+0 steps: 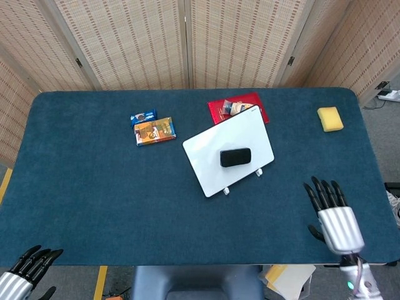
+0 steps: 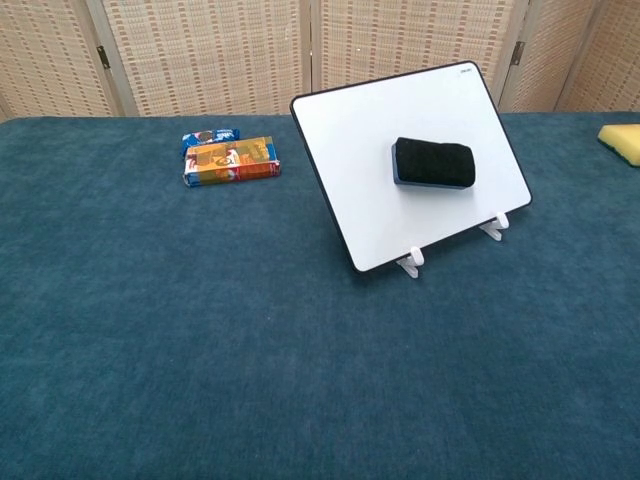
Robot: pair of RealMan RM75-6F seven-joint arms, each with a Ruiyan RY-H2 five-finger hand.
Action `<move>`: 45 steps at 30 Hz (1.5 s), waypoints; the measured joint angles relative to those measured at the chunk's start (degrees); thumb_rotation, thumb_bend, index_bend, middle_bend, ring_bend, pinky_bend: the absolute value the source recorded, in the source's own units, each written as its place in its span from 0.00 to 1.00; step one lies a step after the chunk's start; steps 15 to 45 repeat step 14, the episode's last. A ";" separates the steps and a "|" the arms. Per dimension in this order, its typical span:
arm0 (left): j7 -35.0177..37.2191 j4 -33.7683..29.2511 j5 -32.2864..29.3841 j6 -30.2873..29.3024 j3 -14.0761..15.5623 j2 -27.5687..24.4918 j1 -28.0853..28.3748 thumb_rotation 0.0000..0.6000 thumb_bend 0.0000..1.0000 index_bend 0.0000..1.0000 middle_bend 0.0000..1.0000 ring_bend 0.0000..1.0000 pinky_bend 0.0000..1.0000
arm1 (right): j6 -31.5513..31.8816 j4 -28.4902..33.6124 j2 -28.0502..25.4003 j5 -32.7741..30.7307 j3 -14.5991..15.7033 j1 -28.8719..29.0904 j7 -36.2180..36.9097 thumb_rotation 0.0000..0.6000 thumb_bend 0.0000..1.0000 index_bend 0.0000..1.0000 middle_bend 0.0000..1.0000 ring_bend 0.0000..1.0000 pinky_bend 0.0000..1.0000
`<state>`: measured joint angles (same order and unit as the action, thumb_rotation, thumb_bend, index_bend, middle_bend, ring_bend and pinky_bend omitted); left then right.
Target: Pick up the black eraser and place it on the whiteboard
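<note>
The black eraser [image 1: 235,157] [image 2: 432,163] sits on the face of the white whiteboard [image 1: 212,150] [image 2: 360,140], which stands tilted on small white feet near the table's middle. Nothing touches the eraser. My right hand [image 1: 331,212] hovers over the table's front right edge in the head view, well away from the board, fingers spread and holding nothing. My left hand [image 1: 25,270] shows at the bottom left corner, off the table, fingers apart and holding nothing. Neither hand appears in the chest view.
Snack packets [image 1: 153,128] [image 2: 228,158] lie left of the board. A red packet [image 1: 234,107] lies behind it. A yellow sponge [image 1: 329,119] [image 2: 620,140] rests at the far right. The blue table [image 1: 94,187] ends close to both hands.
</note>
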<state>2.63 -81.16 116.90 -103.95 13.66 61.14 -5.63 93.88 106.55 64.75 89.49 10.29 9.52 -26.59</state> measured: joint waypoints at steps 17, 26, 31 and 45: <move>-1.28 0.41 1.22 -1.08 -0.14 0.34 -0.29 1.00 0.35 0.04 0.23 0.22 0.18 | 6.63 -9.95 -4.58 10.66 7.61 -12.21 15.89 1.00 0.18 0.00 0.00 0.00 0.03; -1.28 0.41 1.22 -1.08 -0.14 0.34 -0.29 1.00 0.35 0.04 0.23 0.22 0.18 | 6.63 -9.95 -4.58 10.66 7.61 -12.21 15.89 1.00 0.18 0.00 0.00 0.00 0.03; -1.28 0.41 1.22 -1.08 -0.14 0.34 -0.29 1.00 0.35 0.04 0.23 0.22 0.18 | 6.63 -9.95 -4.58 10.66 7.61 -12.21 15.89 1.00 0.18 0.00 0.00 0.00 0.03; -1.28 0.41 1.22 -1.08 -0.14 0.34 -0.29 1.00 0.35 0.04 0.23 0.22 0.18 | 6.63 -9.95 -4.58 10.66 7.61 -12.21 15.89 1.00 0.18 0.00 0.00 0.00 0.03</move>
